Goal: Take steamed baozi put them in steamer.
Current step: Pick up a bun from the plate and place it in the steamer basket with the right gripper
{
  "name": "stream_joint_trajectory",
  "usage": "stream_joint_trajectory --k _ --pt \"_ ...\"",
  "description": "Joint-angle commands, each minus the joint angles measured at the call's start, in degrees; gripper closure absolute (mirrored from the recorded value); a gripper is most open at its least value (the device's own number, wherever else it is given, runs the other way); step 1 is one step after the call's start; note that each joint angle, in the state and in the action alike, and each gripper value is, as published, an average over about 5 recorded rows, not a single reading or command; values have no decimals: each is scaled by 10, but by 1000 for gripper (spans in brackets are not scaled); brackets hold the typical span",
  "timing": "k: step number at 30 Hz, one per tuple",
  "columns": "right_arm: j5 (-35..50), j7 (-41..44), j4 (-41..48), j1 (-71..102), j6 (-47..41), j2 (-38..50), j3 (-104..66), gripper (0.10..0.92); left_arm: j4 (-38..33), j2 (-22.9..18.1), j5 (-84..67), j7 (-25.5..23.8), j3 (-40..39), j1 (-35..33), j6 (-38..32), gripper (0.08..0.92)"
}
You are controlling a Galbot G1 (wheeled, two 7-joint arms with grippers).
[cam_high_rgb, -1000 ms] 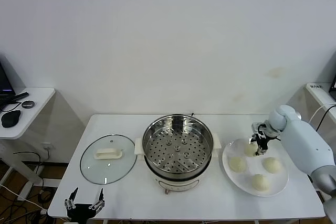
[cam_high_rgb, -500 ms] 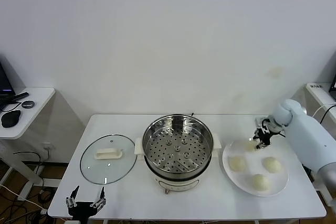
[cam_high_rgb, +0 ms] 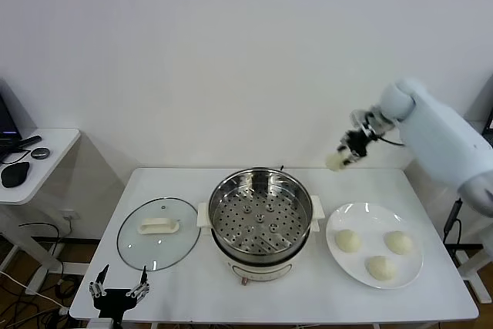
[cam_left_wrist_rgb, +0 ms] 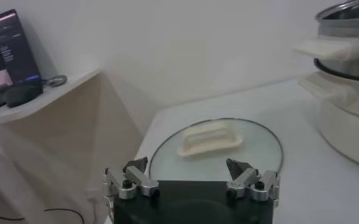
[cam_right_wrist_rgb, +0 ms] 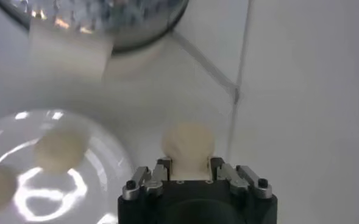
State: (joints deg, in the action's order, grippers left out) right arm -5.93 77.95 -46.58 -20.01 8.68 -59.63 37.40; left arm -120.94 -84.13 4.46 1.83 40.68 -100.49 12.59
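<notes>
White tabletop [cam_high_rgb: 192,275] carries the round shiny steel steamer [cam_high_rgb: 261,213]. Right gripper [cam_high_rgb: 344,154] clamps one cream-white baozi [cam_high_rgb: 336,161] in the air behind and to the right of its right handle — lower gently, centred. Left gripper [cam_high_rgb: 118,292] idles open in front of the glass lid.

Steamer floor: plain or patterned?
Shiny steel steamer floor, perforated with round holes; head view shows it best.

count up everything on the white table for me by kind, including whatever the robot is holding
Baozi: 4, with 3 on the plate and 1 in the right gripper
Steamer: 1
Glass lid: 1
White plate: 1
Total: 7
</notes>
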Motion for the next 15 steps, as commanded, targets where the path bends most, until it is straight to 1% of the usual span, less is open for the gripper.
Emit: stream_joint_trajectory --k 1,4,8,11,15 --pt "162 14 56 -151 217 -134 140 612 -10 -1 -6 6 9 -5 0 177" --pt "174 16 32 -160 294 -150 177 611 -14 -3 -6 8 10 -9 0 177" --pt "174 15 -14 -150 352 -159 204 609 -14 -9 -6 11 9 -10 0 177" --pt "162 11 -53 -137 380 -159 230 609 -19 -12 -8 12 7 -12 0 177" --pt "118 8 -101 -118 387 -152 252 609 -22 -14 -12 13 7 -13 0 177"
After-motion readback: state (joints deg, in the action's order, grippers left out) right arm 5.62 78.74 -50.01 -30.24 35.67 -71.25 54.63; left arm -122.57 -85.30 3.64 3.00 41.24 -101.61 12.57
